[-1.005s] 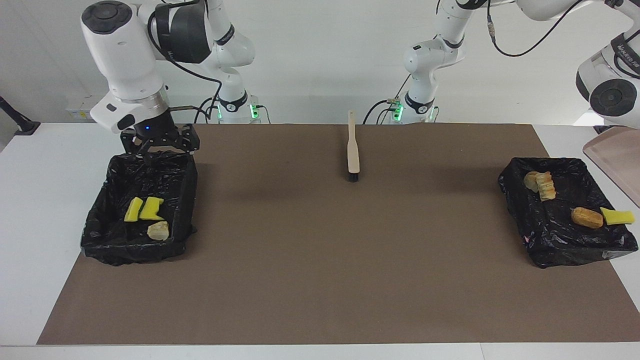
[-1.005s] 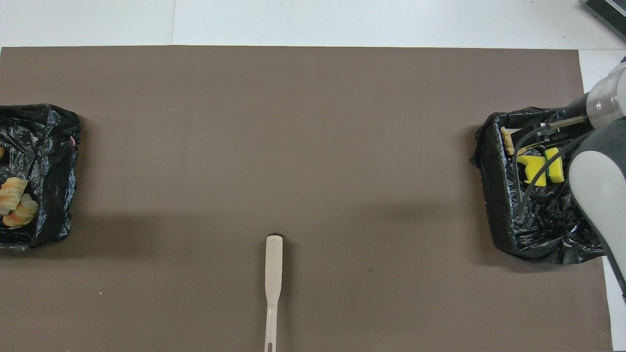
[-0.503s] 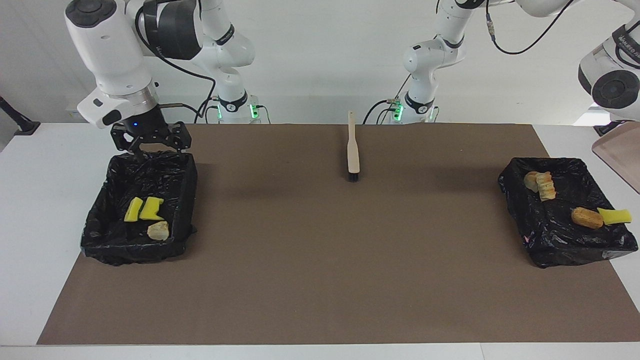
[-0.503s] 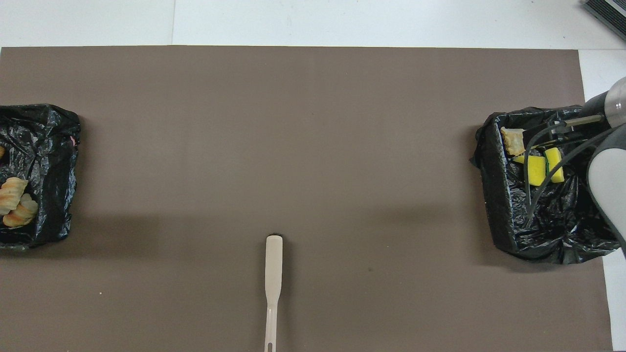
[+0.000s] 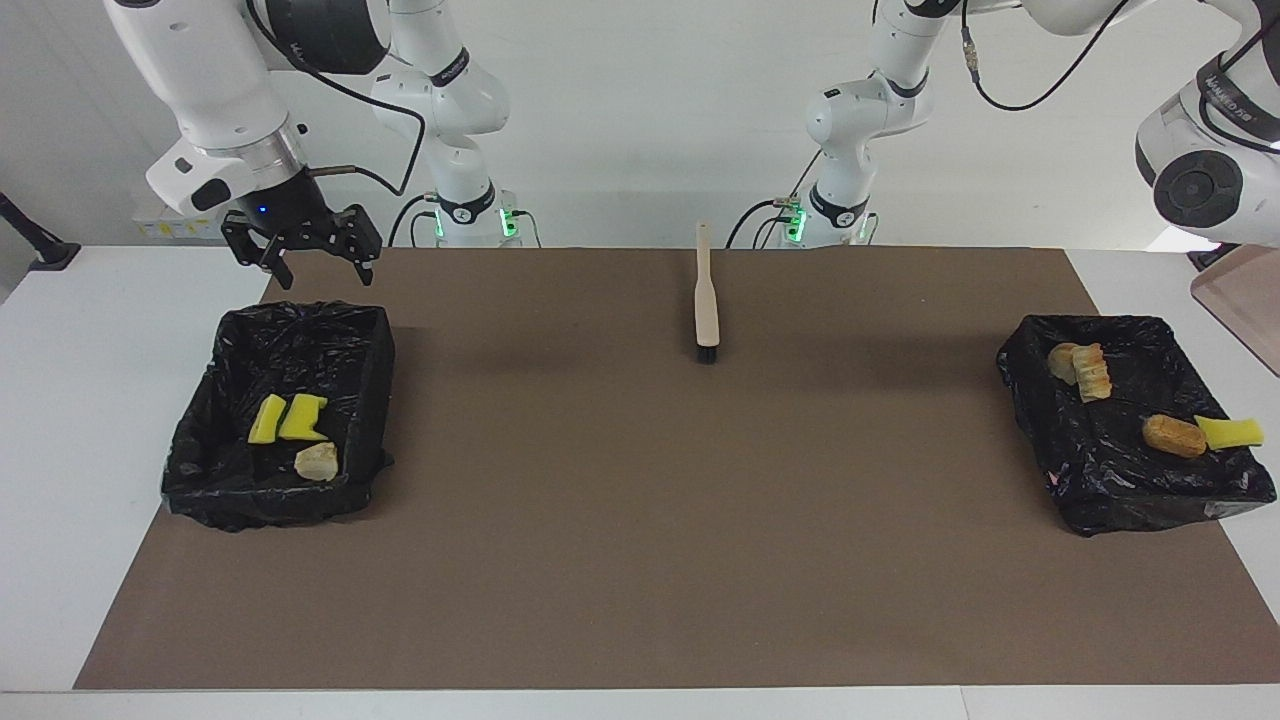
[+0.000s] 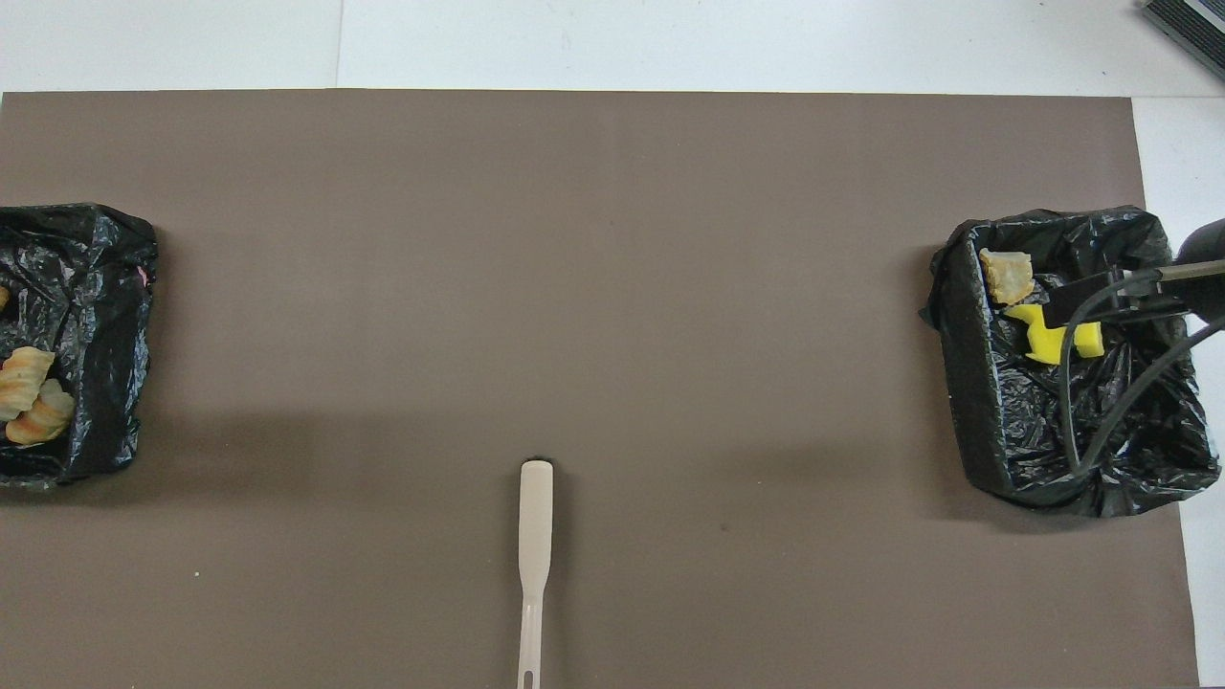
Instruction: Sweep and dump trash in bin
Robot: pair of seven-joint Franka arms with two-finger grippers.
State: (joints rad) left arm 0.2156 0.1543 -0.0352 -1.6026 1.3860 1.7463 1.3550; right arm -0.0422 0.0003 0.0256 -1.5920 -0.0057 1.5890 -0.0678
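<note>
Seven pieces of trash lie in two black-lined bins: two yellow-green sponge wedges [image 5: 287, 417] and a beige lump [image 5: 317, 461] in the bin [image 5: 215, 480] at the right arm's end; two beige lumps [image 5: 1081, 368], a brown oval lump [image 5: 1174, 435] and a sponge wedge [image 5: 1231, 431] in the bin [image 5: 1080, 480] at the left arm's end, which the overhead view cuts off; right gripper [image 5: 318, 272] hangs over its bin's nearer rim, fingers spread wide, empty; left gripper is out of sight, fingers shut, a beige dustpan [image 5: 1240, 305] showing partly at the frame edge; brush [image 5: 706, 295] lies on the brown tabletop [image 5: 640, 520].
</note>
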